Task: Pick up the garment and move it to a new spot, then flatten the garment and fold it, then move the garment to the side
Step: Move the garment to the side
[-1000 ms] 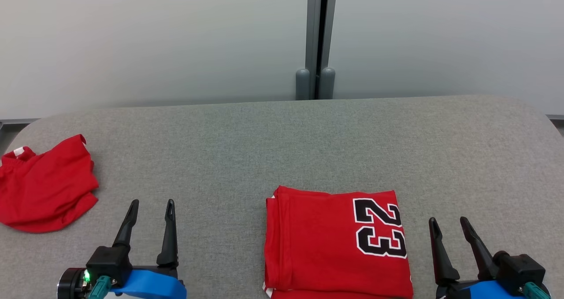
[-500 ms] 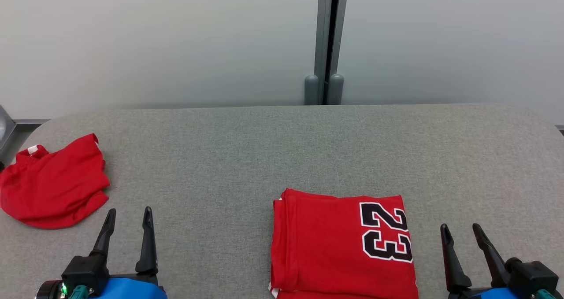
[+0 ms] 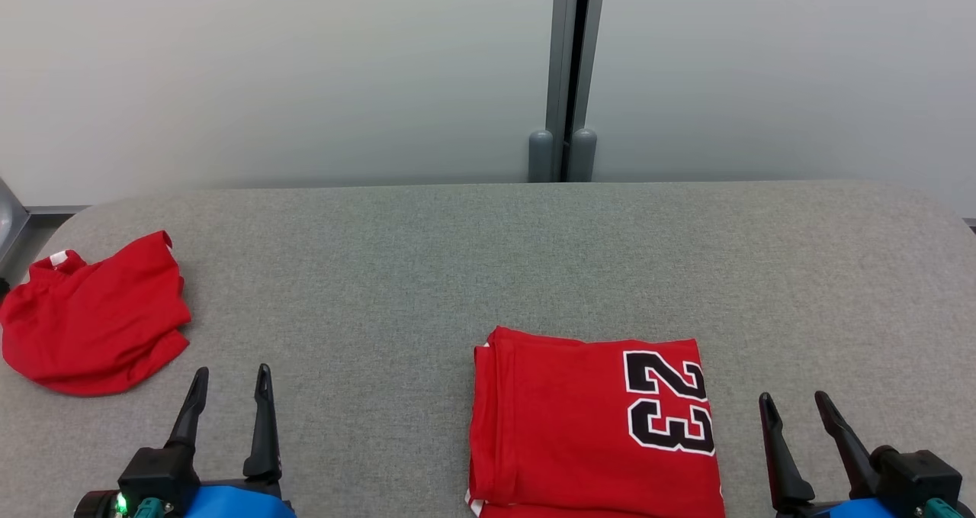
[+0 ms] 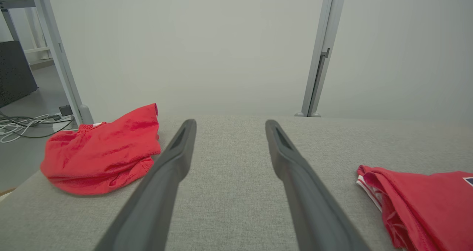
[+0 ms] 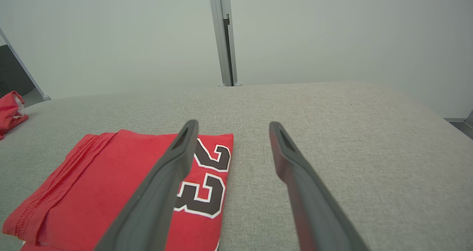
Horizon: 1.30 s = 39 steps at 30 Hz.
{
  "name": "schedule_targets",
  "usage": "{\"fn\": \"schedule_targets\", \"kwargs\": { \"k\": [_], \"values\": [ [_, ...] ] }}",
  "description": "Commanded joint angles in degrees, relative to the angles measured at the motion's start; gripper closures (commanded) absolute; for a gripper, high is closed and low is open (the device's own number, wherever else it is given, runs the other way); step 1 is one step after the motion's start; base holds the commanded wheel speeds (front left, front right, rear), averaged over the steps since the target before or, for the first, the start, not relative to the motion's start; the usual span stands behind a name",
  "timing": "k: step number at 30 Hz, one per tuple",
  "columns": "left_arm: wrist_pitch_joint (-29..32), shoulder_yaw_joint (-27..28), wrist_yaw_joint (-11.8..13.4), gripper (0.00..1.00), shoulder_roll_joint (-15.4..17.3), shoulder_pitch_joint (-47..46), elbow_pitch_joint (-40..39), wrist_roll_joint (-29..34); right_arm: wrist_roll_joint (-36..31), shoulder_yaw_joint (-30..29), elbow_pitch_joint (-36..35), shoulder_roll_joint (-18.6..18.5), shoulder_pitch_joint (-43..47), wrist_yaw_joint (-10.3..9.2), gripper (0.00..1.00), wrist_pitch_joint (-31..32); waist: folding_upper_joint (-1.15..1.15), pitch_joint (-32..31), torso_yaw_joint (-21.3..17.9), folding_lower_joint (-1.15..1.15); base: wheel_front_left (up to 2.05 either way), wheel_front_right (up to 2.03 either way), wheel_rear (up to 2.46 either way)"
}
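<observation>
A grey fabric-topped table (image 3: pixel 457 274) stands before pale wall panels and a grey post (image 3: pixel 568 75). There are two red garments. The folded jersey (image 3: pixel 587 426) (number 23 up) lies at the near edge, right of centre. The crumpled one (image 3: pixel 91 320), maybe shorts, is far left. The left gripper (image 3: pixel 232 368) and right gripper (image 3: pixel 793 395), both spread and empty, sit about as high as a second ago.

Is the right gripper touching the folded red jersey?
Apart. The head view shows bare grey table between the folded red jersey and the right gripper.
</observation>
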Motion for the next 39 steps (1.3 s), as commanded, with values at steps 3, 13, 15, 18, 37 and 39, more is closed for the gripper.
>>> {"fn": "schedule_targets", "kwargs": {
  "k": [3, 13, 15, 18, 37, 39],
  "values": [
    [-0.3, 0.2, -0.1, 0.00, 0.0, 0.1, 0.3, 0.4, -0.3, -0.1, -0.2, -0.1, 0.8, 0.03, 0.00, 0.3, 0.00, 0.1, 0.1, 0.00, 0.00, 0.00, 0.00],
    [-0.3, 0.8, -0.5, 0.00, -0.4, -1.3, 0.7, 0.7, -1.2, 0.8, 0.4, -0.1, -2.7, 0.03, 0.00, 1.7, 0.00, 0.8, 0.3, 0.00, 0.00, 0.00, 0.00],
    [-0.3, 0.9, -0.5, 0.00, -0.4, -1.5, 0.7, 0.8, -1.4, 1.1, 0.7, -0.2, -4.1, 0.03, 0.00, 2.2, 0.00, 1.0, 0.4, 0.00, 0.00, 0.00, 0.00],
    [-0.3, 0.9, -0.6, 0.00, -0.7, -1.7, 0.5, 1.1, -1.4, 1.7, 1.3, -0.6, -6.8, 0.03, 0.00, 3.1, 0.00, 1.6, 0.5, 0.00, 0.00, 0.00, 0.00],
    [-0.3, 1.1, -1.1, 0.00, -2.1, -5.1, -0.9, 2.5, -0.9, 3.3, 21.5, -1.2, -16.6, 0.03, 0.00, 3.3, 0.00, 7.3, 2.7, 0.00, 0.00, 0.00, 0.00],
    [-0.3, 1.1, -1.1, 0.00, -2.3, -5.2, -0.9, 2.5, -0.3, 3.2, 23.9, -0.9, -17.4, 0.03, 0.00, 2.6, 0.00, 7.7, 2.8, 0.00, 0.00, 0.00, 0.00]
  ]
}}
